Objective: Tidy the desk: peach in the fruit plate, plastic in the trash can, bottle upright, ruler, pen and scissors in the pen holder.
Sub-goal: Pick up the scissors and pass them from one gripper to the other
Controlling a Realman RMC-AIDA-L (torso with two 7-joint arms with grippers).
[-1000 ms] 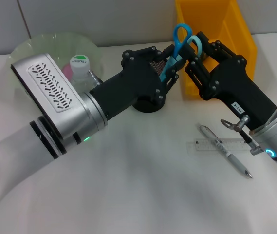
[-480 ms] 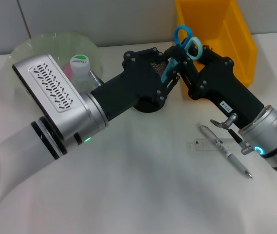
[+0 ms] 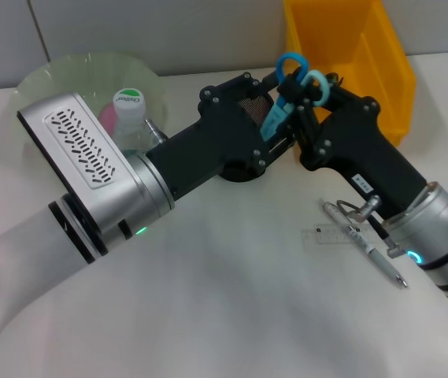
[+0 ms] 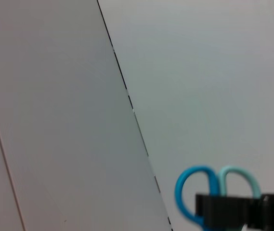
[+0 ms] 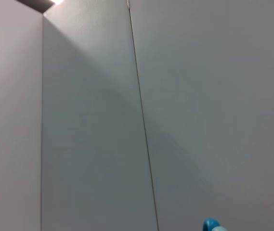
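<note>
While the left gripper (image 3: 275, 130) holds its place over the black mesh pen holder (image 3: 243, 161), the right gripper (image 3: 306, 98) has swung further left since 1 second ago, clamped on the blue-handled scissors (image 3: 290, 79), now tilted above it. Whether the left one grips, I cannot tell.

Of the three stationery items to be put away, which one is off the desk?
The scissors, held up between both grippers above the pen holder; pen and ruler lie flat.
</note>
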